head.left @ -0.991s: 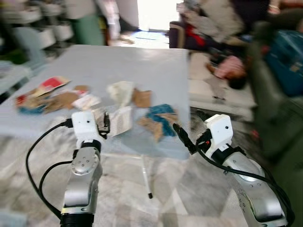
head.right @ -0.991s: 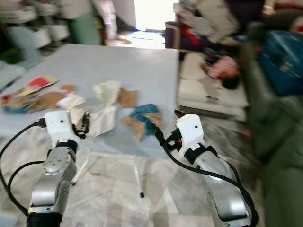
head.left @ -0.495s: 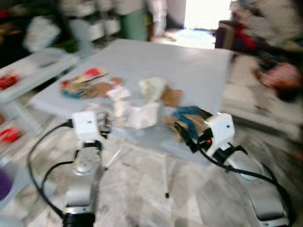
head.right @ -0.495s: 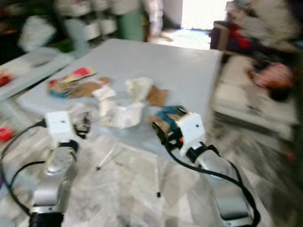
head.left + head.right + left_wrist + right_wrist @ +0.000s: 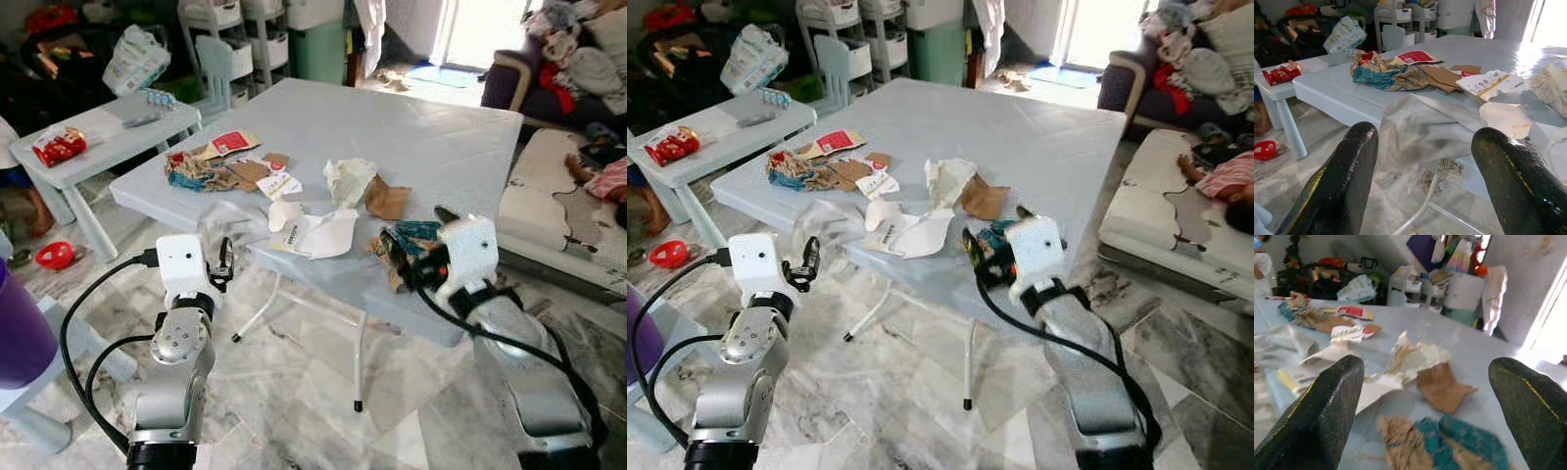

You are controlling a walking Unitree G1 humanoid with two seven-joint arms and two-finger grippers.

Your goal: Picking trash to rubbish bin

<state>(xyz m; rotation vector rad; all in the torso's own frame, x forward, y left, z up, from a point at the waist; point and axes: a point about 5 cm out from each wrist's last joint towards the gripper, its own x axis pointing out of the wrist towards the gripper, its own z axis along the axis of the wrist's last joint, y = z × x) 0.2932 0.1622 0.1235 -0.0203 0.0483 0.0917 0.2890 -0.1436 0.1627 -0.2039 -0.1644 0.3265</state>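
Trash lies across a pale grey folding table (image 5: 421, 127): a teal and brown wrapper (image 5: 419, 233) at the near right edge, white paper (image 5: 318, 233), a crumpled white wad (image 5: 348, 178), brown card (image 5: 389, 200), a clear plastic sheet (image 5: 223, 220) and a heap of wrappers (image 5: 211, 171) at the left. My right gripper (image 5: 397, 257) is open, well above the table top, its fingers just before the teal wrapper (image 5: 1449, 440). My left gripper (image 5: 223, 262) is open in front of the near left corner, facing the plastic sheet (image 5: 1420, 132). Neither holds anything.
A small white table (image 5: 98, 132) with a red packet (image 5: 59, 147) stands at the left, a purple container (image 5: 18, 333) at the left edge, a red bowl (image 5: 56, 255) on the floor. A mattress (image 5: 549, 196) and sofa are to the right. Table legs (image 5: 358, 362) stand ahead.
The camera has swung left and the blur has cleared. My right gripper has come up to the table edge at the teal wrapper. The left gripper has moved and turned.
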